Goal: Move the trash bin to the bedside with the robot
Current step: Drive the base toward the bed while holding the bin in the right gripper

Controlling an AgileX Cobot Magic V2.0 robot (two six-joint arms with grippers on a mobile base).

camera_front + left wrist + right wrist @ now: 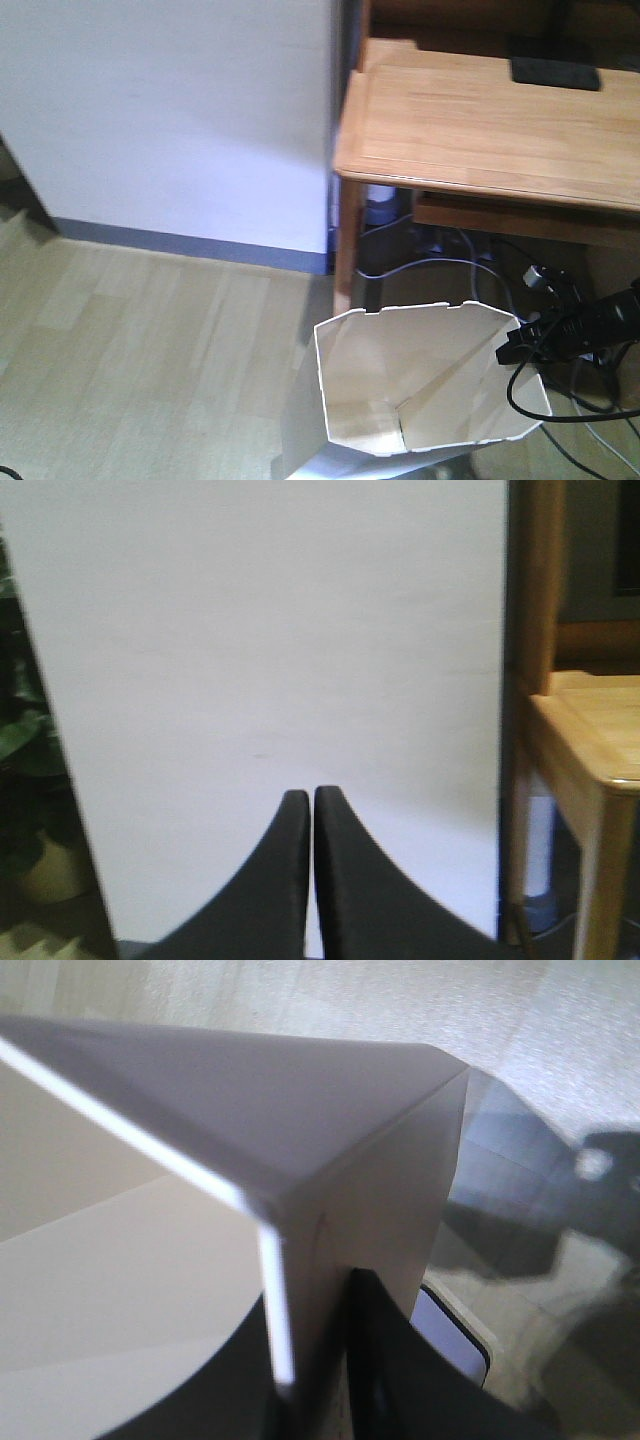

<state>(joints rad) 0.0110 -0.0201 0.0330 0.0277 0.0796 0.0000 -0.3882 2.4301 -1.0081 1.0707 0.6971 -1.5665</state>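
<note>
Black fingers [390, 1400] of the right gripper [315, 1360] fill the bottom of the right wrist view. One sits on each side of the bin [330, 1130] wall, just below a corner of its rim. They press against the white plastic, so this gripper is clamped on the bin. One finger is inside against the cream face, the other outside against the grey-shaded face.

From the front, the right gripper [518, 345] reaches in from the right and meets the bin [420, 380] at the right-hand edge of its rim. The bin spreads out to the left of that gripper, open mouth up, held up off the floor [150, 340]. A black cable [540, 410] loops down just under the gripper. Beyond and above the gripper is the desk [480, 130], with a flat black slab [555, 72] lying on its far side. Loose cables [440, 265] trail on the floor beneath the desk, past the bin's far rim. The wall [170, 120] runs off to the far left.

The left gripper [310, 815] has its two fingers pressed together, tips touching, with nothing between them. Straight ahead of it is the wall [270, 660]. The desk [600, 870] is off to its right and a plant [20, 730] to its left.
</note>
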